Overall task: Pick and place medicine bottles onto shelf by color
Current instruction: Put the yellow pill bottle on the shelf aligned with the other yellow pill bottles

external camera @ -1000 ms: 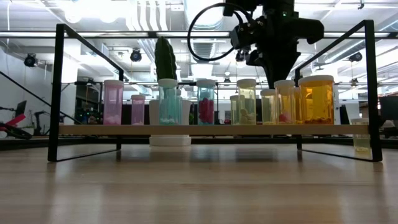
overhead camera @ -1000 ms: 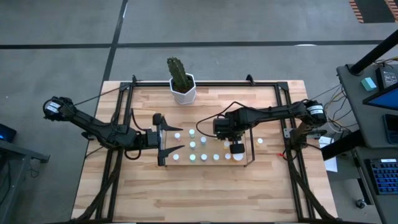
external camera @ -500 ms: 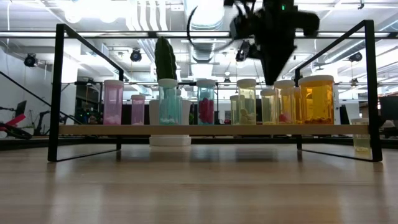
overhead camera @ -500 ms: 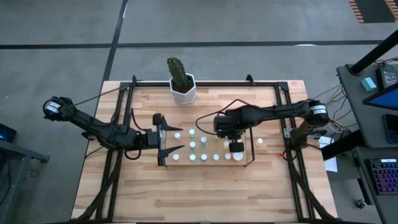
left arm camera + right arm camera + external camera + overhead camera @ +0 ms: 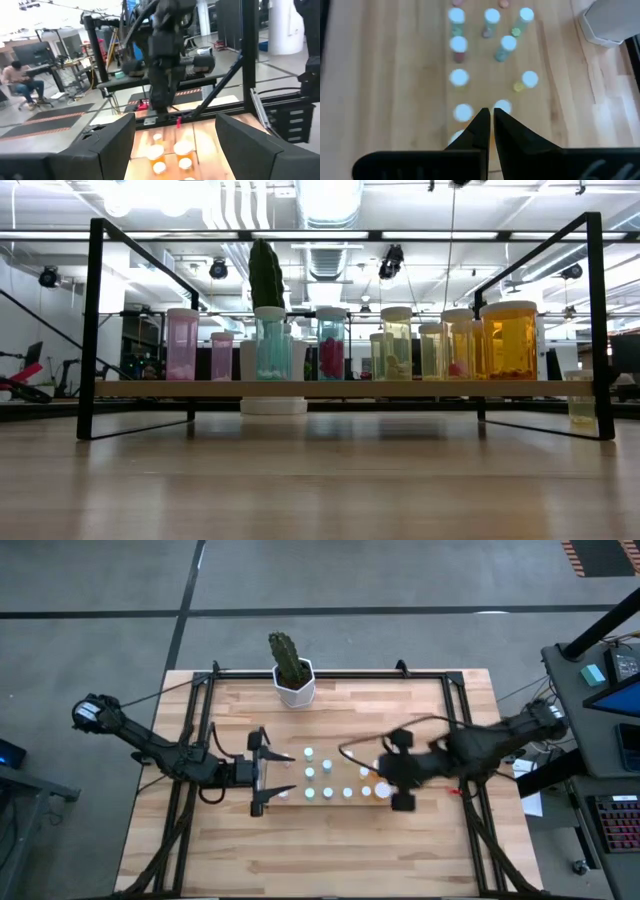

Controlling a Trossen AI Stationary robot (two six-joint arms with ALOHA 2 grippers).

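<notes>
The shelf [image 5: 330, 388] stands mid-table, a wood base in a dark wire frame. Several white-capped medicine bottles [image 5: 328, 790] stand on it: pinkish [image 5: 182, 345] at one end, bluish-green [image 5: 270, 345] in the middle, yellow and a large orange one [image 5: 510, 340] at the other. One pale bottle [image 5: 582, 398] stands on the table beside the shelf. My left gripper [image 5: 268, 774] is open and empty at the shelf's left end. My right gripper [image 5: 488, 114] is shut and empty, high above the shelf's right end [image 5: 392, 772], out of the low view.
A white hexagonal pot with a cactus [image 5: 295, 685] stands at the table's far edge. A black frame [image 5: 440, 680] edges the table. In the left wrist view the right arm [image 5: 165, 50] hangs above orange bottles [image 5: 182, 148]. A person sits far off [image 5: 17, 82].
My right gripper has risen from over the shelf's right part, out of the low view, and drawn back toward the table's right edge, empty. My left gripper has shifted a little toward the near edge, still open. The bottles have stayed in place.
</notes>
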